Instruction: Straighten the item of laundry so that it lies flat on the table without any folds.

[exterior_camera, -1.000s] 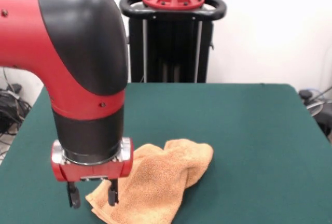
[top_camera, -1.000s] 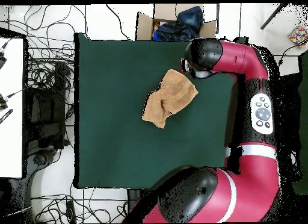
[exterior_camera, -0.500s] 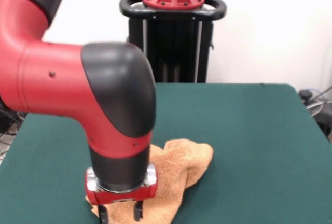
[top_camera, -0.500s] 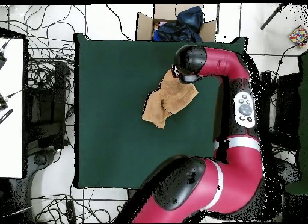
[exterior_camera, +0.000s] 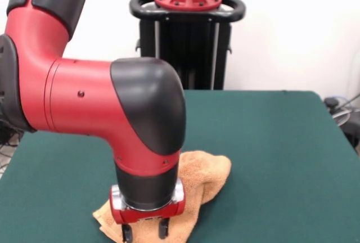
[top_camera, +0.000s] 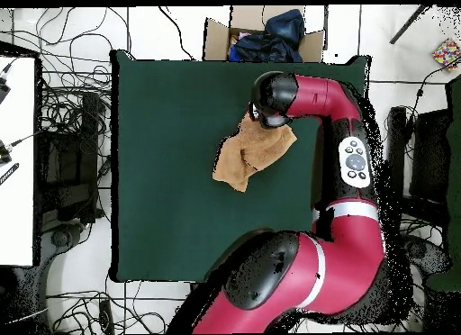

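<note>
The item of laundry (exterior_camera: 203,174) is an orange-tan towel lying crumpled and folded over itself on the green table (exterior_camera: 270,142), toward the front left. My gripper (exterior_camera: 145,232) stands open over the towel's near end, its two black fingertips (exterior_camera: 163,229) down at the cloth. Nothing is lifted. Seen from overhead, the towel (top_camera: 245,158) lies slanted on the table (top_camera: 162,124), and the arm's black wrist (top_camera: 272,95) covers its upper corner and hides the gripper.
A cardboard box of dark clothes (top_camera: 261,34) sits beyond the table's top edge in the overhead view. Cables (top_camera: 72,124) and a white desk (top_camera: 16,160) lie to the left. The towel's near end is close to the table's front edge.
My gripper has moved rightward in the front view, from beside the towel's near corner to directly over its near end, and come lower. The towel has barely shifted.
</note>
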